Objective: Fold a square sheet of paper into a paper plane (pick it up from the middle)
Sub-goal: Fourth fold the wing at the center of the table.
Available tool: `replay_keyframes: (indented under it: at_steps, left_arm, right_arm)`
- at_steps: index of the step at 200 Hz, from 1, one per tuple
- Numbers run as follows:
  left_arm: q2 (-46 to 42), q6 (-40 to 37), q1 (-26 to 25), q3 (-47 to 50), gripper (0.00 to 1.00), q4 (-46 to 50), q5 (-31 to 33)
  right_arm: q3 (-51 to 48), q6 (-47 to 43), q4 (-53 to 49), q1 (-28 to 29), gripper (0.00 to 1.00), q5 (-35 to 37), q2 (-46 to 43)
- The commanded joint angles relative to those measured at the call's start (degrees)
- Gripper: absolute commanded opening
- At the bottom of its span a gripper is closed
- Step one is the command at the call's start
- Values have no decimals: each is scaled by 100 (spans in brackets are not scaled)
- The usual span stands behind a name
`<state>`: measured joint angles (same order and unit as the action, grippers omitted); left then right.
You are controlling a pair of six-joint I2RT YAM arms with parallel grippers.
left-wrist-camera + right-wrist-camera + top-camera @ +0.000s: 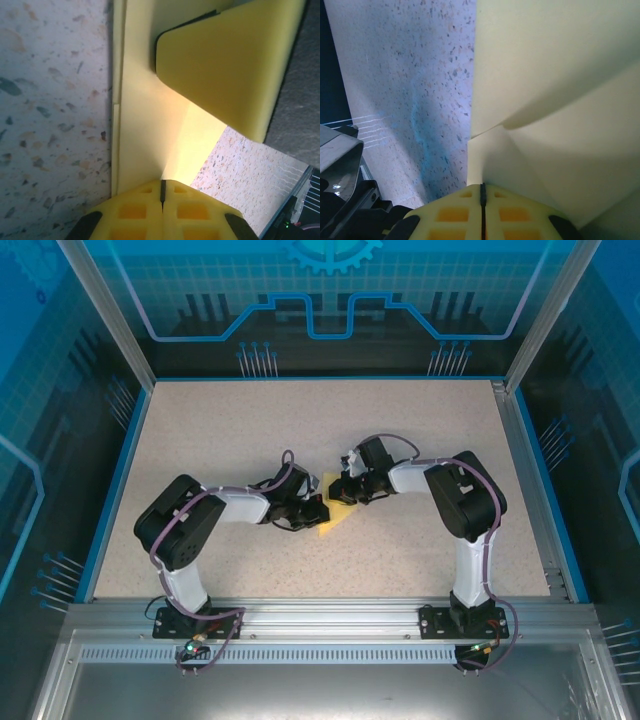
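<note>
Found the sheet of paper [336,521] mid-table, pale yellow, creased into layers, pinched between both pincers. Saw one pointed end poking out toward the near side in the top view; part of the rest hidden under the pincer heads. Noted bare table [430,430] on every side: sheet well apart from the blue rim [121,470] and from the metal rail [330,613] at the near edge. Plenty of room to swing outward, almost none between the two heads.

Placed the left pincer [316,512] at the sheet's left, the right pincer [347,490] just behind and to its right.

Got detail from the left wrist view that the top view lacked: left pincer [162,186] with fingers pressed together, seam closed, clamped on the sheet [150,130], a crease running straight into the seam. Picked out stepped, layered edges along the sheet's left side, speckled table beyond. Spotted a thick yellow wedge [230,65] over the sheet, upper right; could not tell whether folded flap or the other pincer's finger.

Got the other side from the right wrist view: right pincer [482,192] also closed tight, gripping the sheet [545,75], which rose from the seam in two overlapping flaps with a shadowed fold between. Saw open table to the left there, dark hardware [350,215] at the bottom left corner.
</note>
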<state>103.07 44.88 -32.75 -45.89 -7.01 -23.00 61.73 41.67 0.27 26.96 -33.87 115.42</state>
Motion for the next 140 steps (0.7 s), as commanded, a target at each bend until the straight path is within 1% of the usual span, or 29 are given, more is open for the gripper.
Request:
replay_keyframes:
  at_steps: [1, 47, 71, 88, 101, 117, 130, 140]
  left_arm:
    - [238, -157, 13, 292, 0, 784, 314]
    - [319, -175, 10, 264, 0, 767, 253]
    - [335, -190, 13, 270, 0, 777, 253]
    - [361, -190, 12, 242, 0, 783, 255]
    - [381, -197, 14, 221, 0, 812, 253]
    - [356, -208, 8, 225, 0, 855, 274]
    - [322, -214, 7, 252, 0, 856, 303]
    - [327, -219, 13, 274, 0, 863, 314]
  right_arm:
    - [130, -258, -565, -123, 8, 248, -30]
    - [236, -396, -612, -111, 9, -22, -424]
    - [131, -392, -417, 37, 9, -222, -440]
    - [169, -371, -528, 154, 7, -137, -304]
    - [125, -306, -545, 185, 7, 136, -218]
    - [-68, -191, -449, 108, 5, 389, -108]
    - [-268, -44, -139, 9, 5, 413, -10]
    - [-281, -31, -95, -62, 5, 381, 106]
